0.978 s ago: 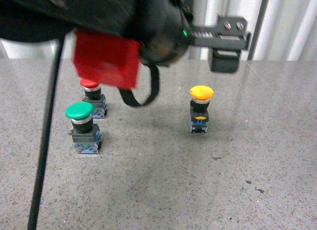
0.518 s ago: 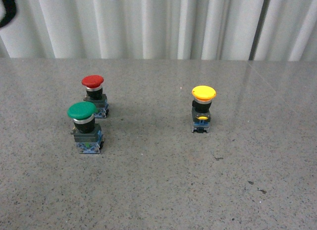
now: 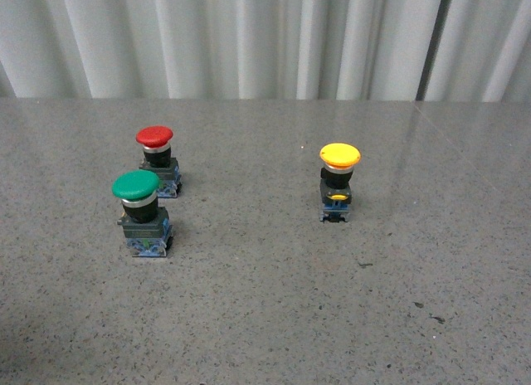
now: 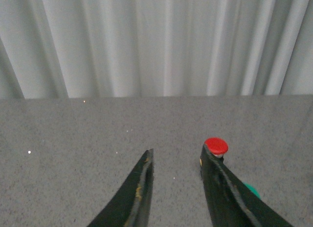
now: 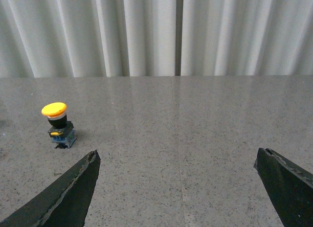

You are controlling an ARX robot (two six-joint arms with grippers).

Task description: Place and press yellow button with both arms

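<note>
1. Curtain [image 3: 249, 36]: white, pleated, hung behind the whole far edge of the bench.

2. Bench [image 3: 265, 319]: grey speckled stone, with a faint seam seen running away from the camera in the right wrist view. All three buttons are carried on it.

3. Right fingers [image 5: 68, 192]: two flat black blades, spread wide, with nothing held between them. They are shown over bare bench only. The yellow button is seen well beyond one tip and outside the gap.

4. Left fingers [image 4: 139, 192]: two flat black blades, parted only narrowly, with nothing gripped. The red cap is seen just past one tip, and a sliver of green cap is seen beside the same blade.

5. Green button [image 3: 141, 211]: green mushroom cap, silver collar, black body, blue base. It is set upright at the left of the front view, nearest the camera.

6. Red button [image 3: 158, 157]: red cap on a black body with a blue base, set upright. It is placed just behind the green button, near it, though whether they touch cannot be told.

7. Yellow button [image 3: 338, 182]: yellow cap, silver collar, black body, yellow tab, blue base. It is set upright, right of centre on the bench, well apart from the other two, and is touched by neither pair of fingers.
</note>
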